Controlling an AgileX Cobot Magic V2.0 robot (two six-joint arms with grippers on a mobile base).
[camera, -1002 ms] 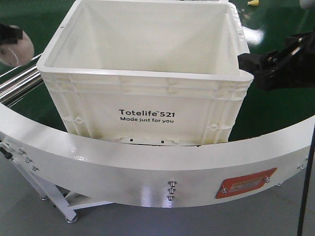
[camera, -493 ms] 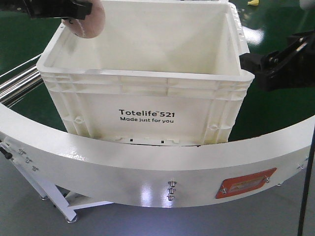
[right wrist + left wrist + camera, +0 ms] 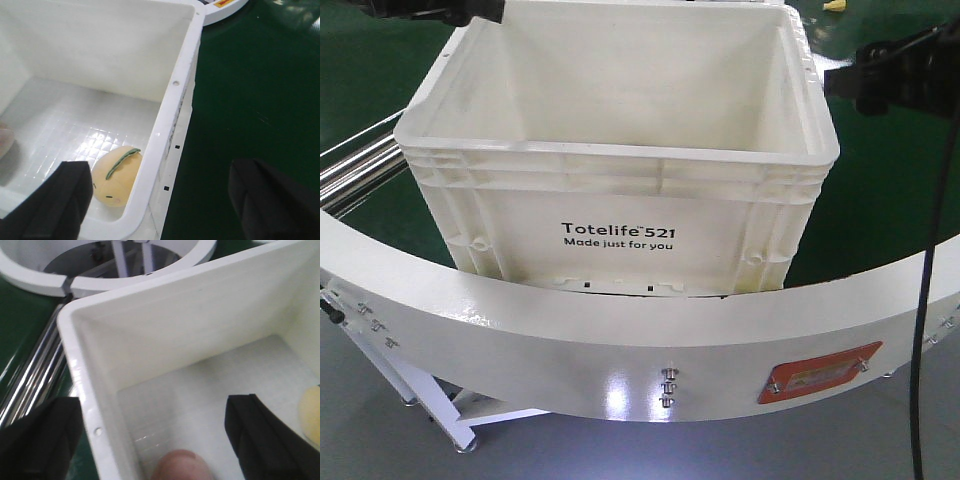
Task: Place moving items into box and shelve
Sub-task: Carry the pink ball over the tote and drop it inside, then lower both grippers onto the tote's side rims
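Left wrist view has our left gripper [image 3: 152, 437] wide open and empty astride one wall of the large white ribbed plastic crate [image 3: 175, 325], the dusty pink round plush toy [image 3: 182, 465] down inside it; our right gripper [image 3: 165, 200], equally wide and empty, straddles the opposite wall beside the green-leafed yellow-orange round plush toy [image 3: 117, 175]. We count two toys, both in one crate — loading looks done, and shelving next calls for both grippers to grip the rims and lift together.
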